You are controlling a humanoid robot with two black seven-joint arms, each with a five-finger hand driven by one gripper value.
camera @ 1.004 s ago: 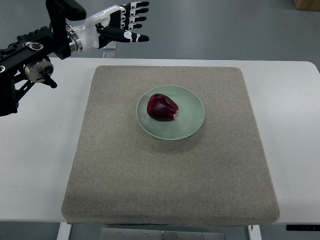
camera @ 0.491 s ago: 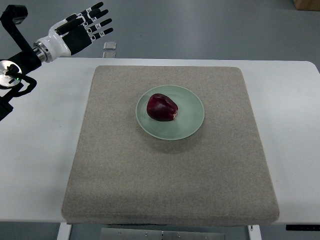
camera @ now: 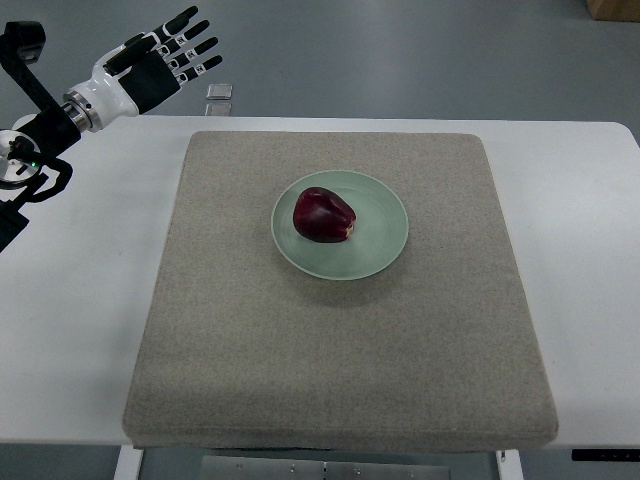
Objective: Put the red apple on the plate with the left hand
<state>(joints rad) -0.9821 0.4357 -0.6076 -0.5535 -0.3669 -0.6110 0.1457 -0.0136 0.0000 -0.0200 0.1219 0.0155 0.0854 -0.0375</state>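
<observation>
A dark red apple (camera: pixel 323 215) lies on the left half of a pale green plate (camera: pixel 380 240), which sits near the middle of a grey felt mat (camera: pixel 340 330). My left hand (camera: pixel 165 55) hovers far off at the top left, beyond the table's back edge, with its black fingers spread and nothing in them. It is well clear of the apple and plate. No right arm shows.
The mat covers most of a white table (camera: pixel 75 300), with bare strips at the left and right. A small square floor fitting (camera: pixel 219 91) lies on the grey floor behind the table. A cardboard box corner (camera: pixel 612 8) shows at the top right.
My left arm has pulled back to the left, away from the mat, and the hand has turned palm outward. The apple and plate have stayed put.
</observation>
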